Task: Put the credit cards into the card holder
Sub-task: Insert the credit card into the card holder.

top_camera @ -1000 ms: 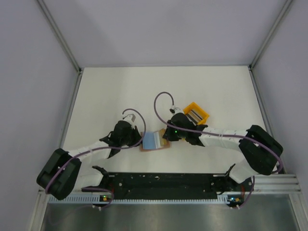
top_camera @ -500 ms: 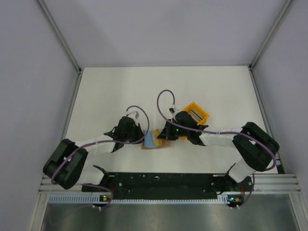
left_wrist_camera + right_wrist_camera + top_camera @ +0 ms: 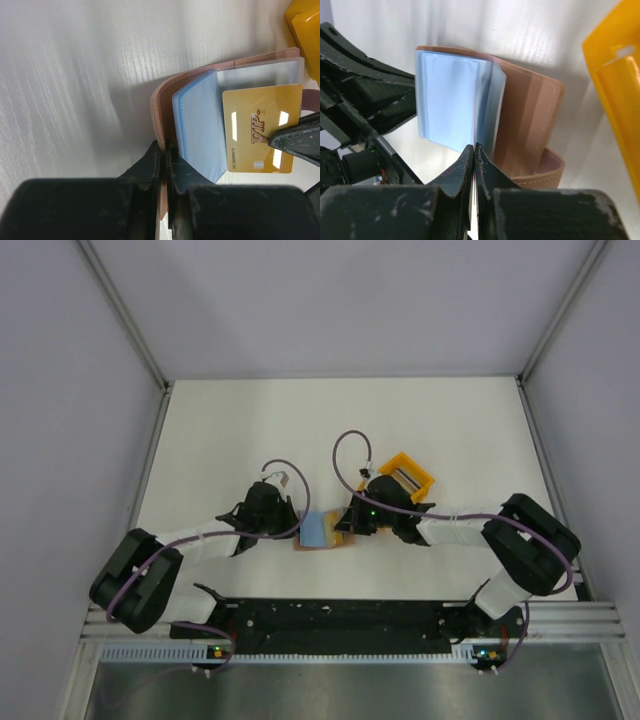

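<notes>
The tan card holder (image 3: 316,544) lies open between both arms, its light blue plastic sleeves (image 3: 320,530) fanned up. In the left wrist view my left gripper (image 3: 163,146) is shut on the holder's tan leather flap (image 3: 161,107), beside the blue sleeves (image 3: 199,127). A gold VIP credit card (image 3: 260,127) lies against the clear sleeve, pinched by the right finger (image 3: 300,140). In the right wrist view my right gripper (image 3: 474,146) is shut on that card, seen edge-on, at the sleeves (image 3: 445,97) inside the holder (image 3: 530,117).
The bright yellow tray (image 3: 408,478) with several cards on edge stands just behind the right gripper (image 3: 347,528); its wall fills the right wrist view's right side (image 3: 615,85). The left gripper (image 3: 293,528) is close on the holder's left.
The left arm has stayed closed on the holder's flap. The right gripper has shifted slightly right, and more of the blue sleeves shows than half a second ago.
</notes>
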`<state>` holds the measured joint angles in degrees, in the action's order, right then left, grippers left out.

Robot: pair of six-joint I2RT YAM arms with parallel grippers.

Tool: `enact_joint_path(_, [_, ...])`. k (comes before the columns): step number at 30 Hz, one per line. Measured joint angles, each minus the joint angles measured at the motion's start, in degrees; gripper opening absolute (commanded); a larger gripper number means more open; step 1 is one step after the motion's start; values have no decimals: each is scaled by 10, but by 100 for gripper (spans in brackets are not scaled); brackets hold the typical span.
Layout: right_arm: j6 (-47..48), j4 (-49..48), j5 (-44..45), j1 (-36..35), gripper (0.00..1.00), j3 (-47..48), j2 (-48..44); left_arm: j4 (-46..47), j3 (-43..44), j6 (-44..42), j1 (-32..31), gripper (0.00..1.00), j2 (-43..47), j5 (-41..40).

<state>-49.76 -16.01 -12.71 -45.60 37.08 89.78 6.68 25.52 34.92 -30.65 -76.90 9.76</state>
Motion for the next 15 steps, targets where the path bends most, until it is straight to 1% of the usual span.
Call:
enact_joint_path(5, [-2, 1, 2, 11, 0, -11, 2, 0, 0, 2, 0, 0, 0, 0])
enact_joint_path(15, [-21, -57, -24, 17, 0, -11, 33, -1, 0, 3, 3, 0, 0, 1])
